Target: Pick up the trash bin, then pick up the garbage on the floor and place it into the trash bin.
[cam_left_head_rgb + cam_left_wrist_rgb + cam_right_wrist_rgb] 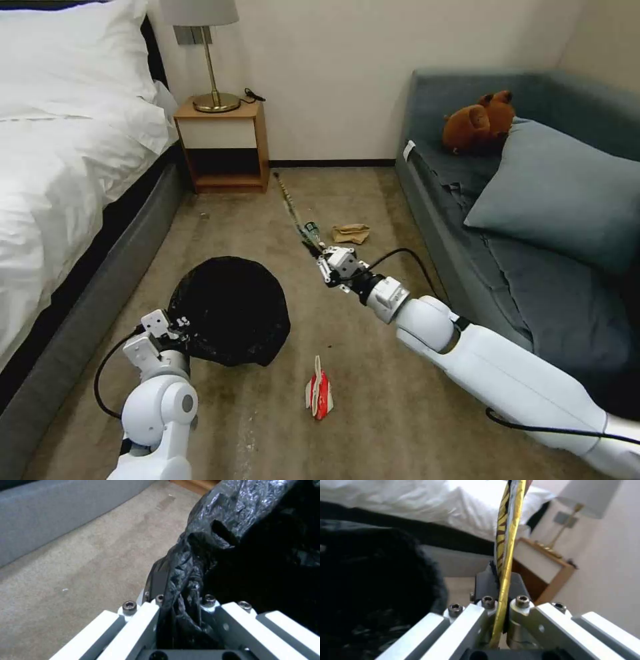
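The trash bin (230, 310), its black bag liner draped over the rim, is lifted off the carpet at my left. My left gripper (175, 327) is shut on its rim, with the crinkled liner (186, 580) pinched between the fingers. To the right of the bin, my right gripper (317, 252) is shut on a long yellow-brown snack wrapper (290, 203), which stands up edge-on from the jaws (506, 542). The bin's dark bag (370, 580) lies close beside that gripper. Other garbage lies on the floor: a red-and-white packet (319, 395), crumpled tan paper (351, 233) and a small green-labelled bottle (311, 231).
A bed with white linen (60, 167) lines the left side. A grey sofa (533, 220) with a cushion and a brown plush toy (480, 121) lines the right. A wooden nightstand (223, 143) with a lamp stands at the far wall. Open carpet lies between them.
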Tool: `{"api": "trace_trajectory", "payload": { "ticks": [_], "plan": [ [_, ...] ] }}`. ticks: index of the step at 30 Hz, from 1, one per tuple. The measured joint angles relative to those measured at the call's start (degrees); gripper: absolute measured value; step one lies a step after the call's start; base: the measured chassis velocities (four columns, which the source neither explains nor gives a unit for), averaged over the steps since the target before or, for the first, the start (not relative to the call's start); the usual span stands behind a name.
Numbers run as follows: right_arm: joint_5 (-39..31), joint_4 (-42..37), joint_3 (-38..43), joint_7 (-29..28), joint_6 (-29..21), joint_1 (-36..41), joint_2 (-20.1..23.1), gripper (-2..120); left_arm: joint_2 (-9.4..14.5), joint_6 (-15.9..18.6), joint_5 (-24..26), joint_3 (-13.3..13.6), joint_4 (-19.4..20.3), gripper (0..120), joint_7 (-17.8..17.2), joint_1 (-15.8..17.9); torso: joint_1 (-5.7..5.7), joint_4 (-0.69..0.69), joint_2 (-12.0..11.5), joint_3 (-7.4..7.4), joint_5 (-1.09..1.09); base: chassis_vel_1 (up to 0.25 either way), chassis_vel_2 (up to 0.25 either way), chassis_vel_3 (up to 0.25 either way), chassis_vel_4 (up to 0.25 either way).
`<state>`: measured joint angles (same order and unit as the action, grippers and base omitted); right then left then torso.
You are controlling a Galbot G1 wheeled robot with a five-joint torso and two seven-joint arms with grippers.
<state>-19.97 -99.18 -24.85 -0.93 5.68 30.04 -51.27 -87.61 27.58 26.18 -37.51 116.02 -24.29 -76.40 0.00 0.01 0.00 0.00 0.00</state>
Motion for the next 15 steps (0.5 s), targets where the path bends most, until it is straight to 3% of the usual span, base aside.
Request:
{"api": "trace_trajectory", "payload": {
  "ticks": [3, 6, 15],
  "plan": [
    [-2.46, 2.07, -7.85, -0.08, -0.74, -6.58, -0.46, 0, -0.37, -1.18, -0.55, 0.75, -1.78, 2, -0.08, 0.72, 0.00, -0.01, 0.00, 0.00, -0.01, 0.000, 0.000, 0.000, 0.000],
    [-2.59, 2.69, -9.04, 0.00, -0.70, -7.68, -0.80, 0, -0.54, -1.39, -0.71, 0.86, -2.15, 2, -0.09, 0.90, 0.00, -0.01, 0.00, 0.00, -0.01, 0.000, 0.000, 0.000, 0.000],
    [-2.79, 10.11, -18.31, 0.64, 0.54, -13.06, -7.38, 0, -1.46, -2.78, -1.88, 0.89, -5.51, 2, 0.07, 3.37, 0.00, -0.01, 0.00, 0.00, -0.01, 0.000, 0.000, 0.000, 0.000]
  ]
}}
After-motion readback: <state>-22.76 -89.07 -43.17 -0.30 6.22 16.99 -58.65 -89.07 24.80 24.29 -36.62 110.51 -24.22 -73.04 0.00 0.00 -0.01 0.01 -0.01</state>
